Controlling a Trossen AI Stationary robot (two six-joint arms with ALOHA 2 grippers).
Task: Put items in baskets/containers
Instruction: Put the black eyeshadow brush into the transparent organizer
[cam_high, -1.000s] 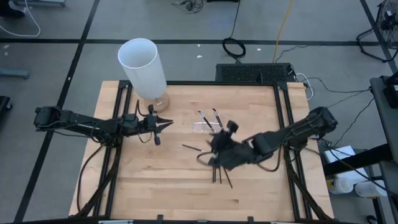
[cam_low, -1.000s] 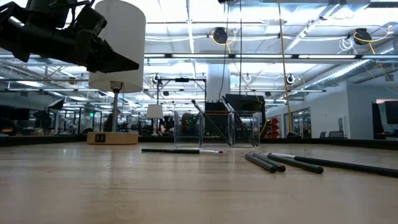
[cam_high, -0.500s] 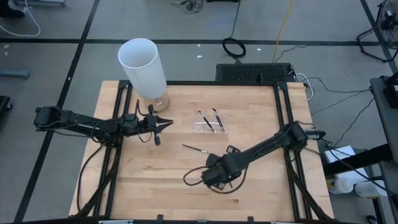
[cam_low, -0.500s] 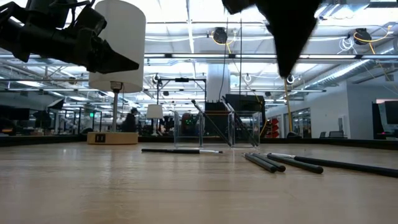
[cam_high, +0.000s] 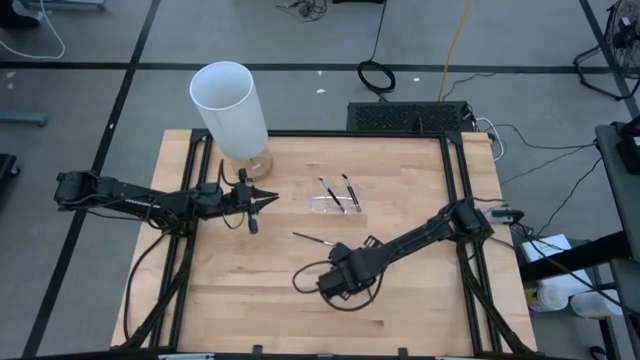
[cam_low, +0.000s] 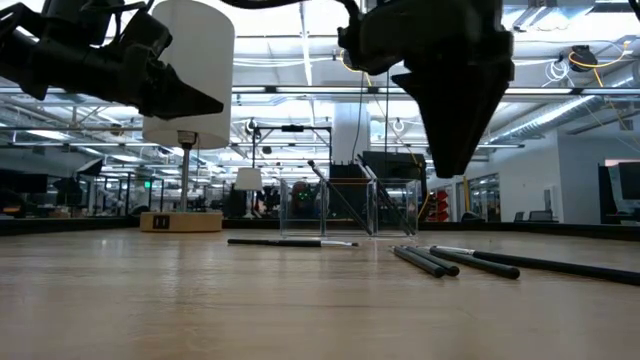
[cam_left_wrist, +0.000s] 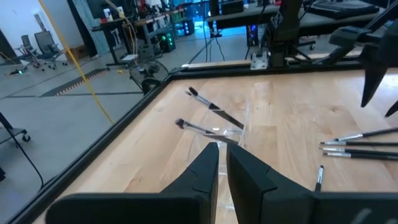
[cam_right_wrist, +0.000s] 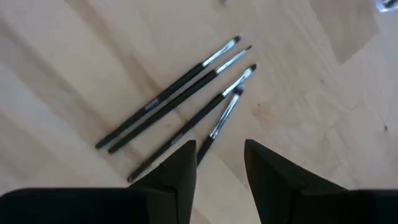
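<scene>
Hovering with fingers apart, the right tool hangs over four thin dark-handled, silver-tipped brushes on the wooden counter, probably lining up a pick.

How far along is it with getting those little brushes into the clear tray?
Done: two brushes lie in the clear tray.

In hand: nothing is gripped. The right gripper hovers open above a cluster of four brushes on the table. The left gripper waits beside the white cylinder, its fingers nearly together and empty.

Left: those four, plus one lone brush between cluster and tray.
</scene>
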